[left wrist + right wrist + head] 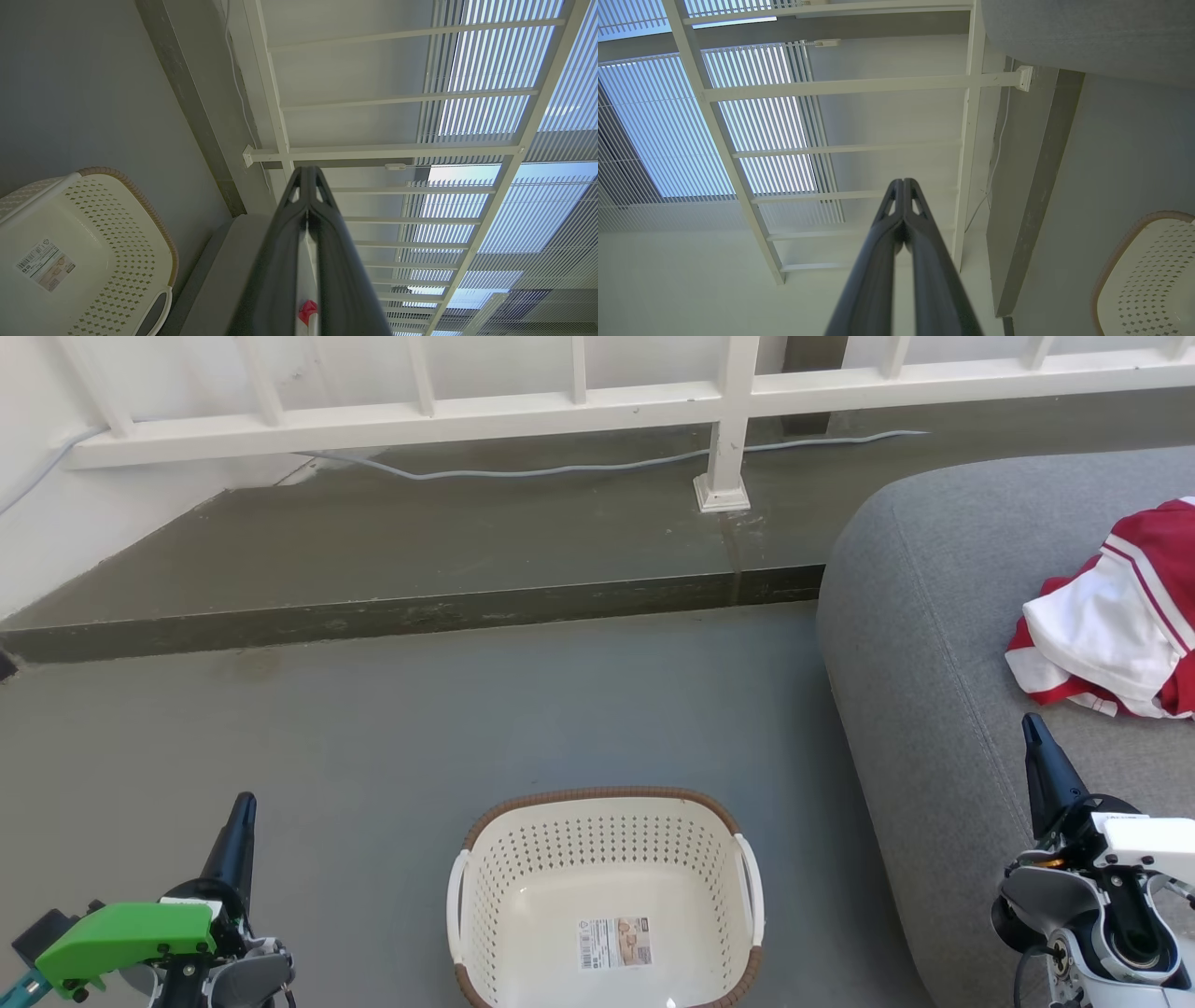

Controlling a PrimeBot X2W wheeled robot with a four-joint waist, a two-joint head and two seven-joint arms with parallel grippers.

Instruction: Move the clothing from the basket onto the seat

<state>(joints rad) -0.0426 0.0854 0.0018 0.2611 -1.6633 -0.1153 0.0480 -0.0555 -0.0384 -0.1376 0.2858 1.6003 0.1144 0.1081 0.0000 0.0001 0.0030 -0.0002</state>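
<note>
The small cream perforated plastic basket with a brown woven-look rim (597, 795) stands bare inside at 6 o'clock on the grey floor (373, 737). The soft red-and-white sports clothing (1111, 625) lies bunched on the large grey fabric seat (934, 644) at 3 o'clock, so the job looks not yet done. The left claw (245, 805) at 8 o'clock and the right claw (1031, 723) at 4 o'clock are both clenched on nothing. The danger, I judge, is the right claw: its tip points at the heap from near by, and a forward swing could snag a fold and drag the clothing over the seat's rounded edge onto the floor.
</note>
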